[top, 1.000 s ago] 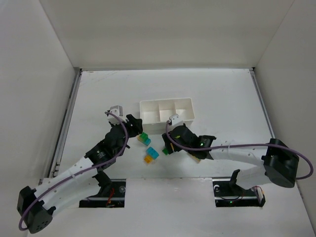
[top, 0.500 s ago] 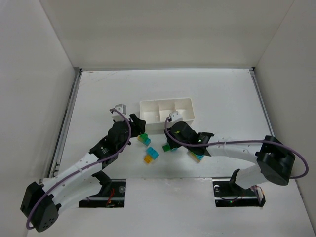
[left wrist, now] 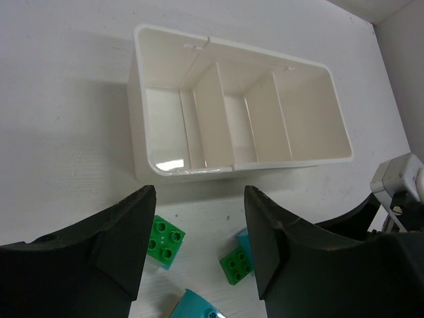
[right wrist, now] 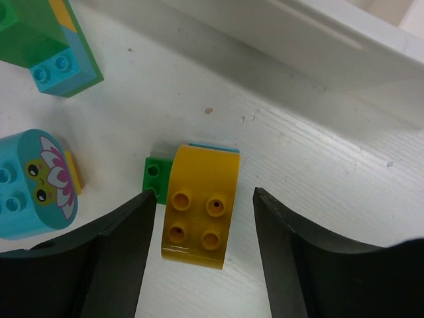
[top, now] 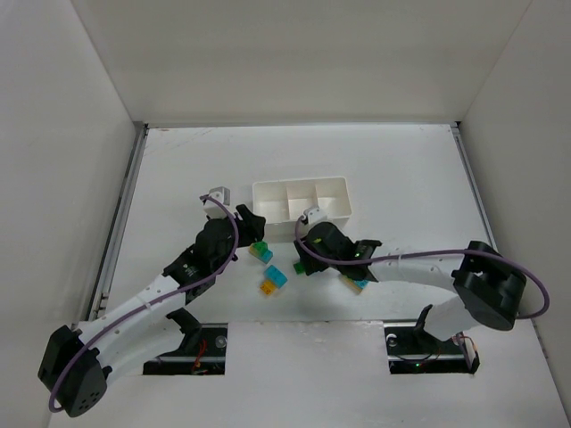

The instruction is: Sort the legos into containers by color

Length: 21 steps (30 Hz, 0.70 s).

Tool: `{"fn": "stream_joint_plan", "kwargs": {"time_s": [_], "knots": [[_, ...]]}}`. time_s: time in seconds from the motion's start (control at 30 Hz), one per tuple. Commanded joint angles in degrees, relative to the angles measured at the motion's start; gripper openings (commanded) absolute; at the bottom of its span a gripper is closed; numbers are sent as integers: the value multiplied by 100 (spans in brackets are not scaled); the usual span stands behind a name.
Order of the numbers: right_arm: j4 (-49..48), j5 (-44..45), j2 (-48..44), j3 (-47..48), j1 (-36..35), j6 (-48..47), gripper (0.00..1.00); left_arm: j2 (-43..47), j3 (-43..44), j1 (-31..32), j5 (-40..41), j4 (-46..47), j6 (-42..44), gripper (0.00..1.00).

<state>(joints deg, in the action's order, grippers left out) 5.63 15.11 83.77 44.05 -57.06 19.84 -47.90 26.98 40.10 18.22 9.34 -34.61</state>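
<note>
Right fingers [right wrist: 119,258]: spread, straddling yellow curved brick [right wrist: 199,212] on bench [right wrist: 298,146]; gaps on both sides.
Left fingers [left wrist: 112,252]: spread, pinching nothing, above green bricks [left wrist: 164,242].
Tray [left wrist: 159,169]: 12 o'clock of left fingers; no bricks inside.
Technique: centre on yellow sidewalls, close squarely. Green piece [right wrist: 154,179] at 9 o'clock appears joined; expect to separate it.

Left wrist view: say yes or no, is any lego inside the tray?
No, all three compartments of the white tray are bare, and a green lego lies outside it.
</note>
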Motion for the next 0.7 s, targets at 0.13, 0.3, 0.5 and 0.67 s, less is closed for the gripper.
{"fn": "stream_joint_plan", "kwargs": {"time_s": [0.13, 0.3, 0.5, 0.67], "knots": [[78, 62, 350, 226, -55, 222, 60, 9, 62, -6, -20, 322, -37, 53], [254, 114, 667, 402, -55, 231, 36, -9, 44, -41, -20, 322, -37, 53], [237, 369, -25, 297, -20, 328, 22, -26, 114, -15, -29, 296, -11, 52], [158, 247, -904, 95, 199, 407, 22, -27, 290, 134, -300, 226, 7, 47]]}}
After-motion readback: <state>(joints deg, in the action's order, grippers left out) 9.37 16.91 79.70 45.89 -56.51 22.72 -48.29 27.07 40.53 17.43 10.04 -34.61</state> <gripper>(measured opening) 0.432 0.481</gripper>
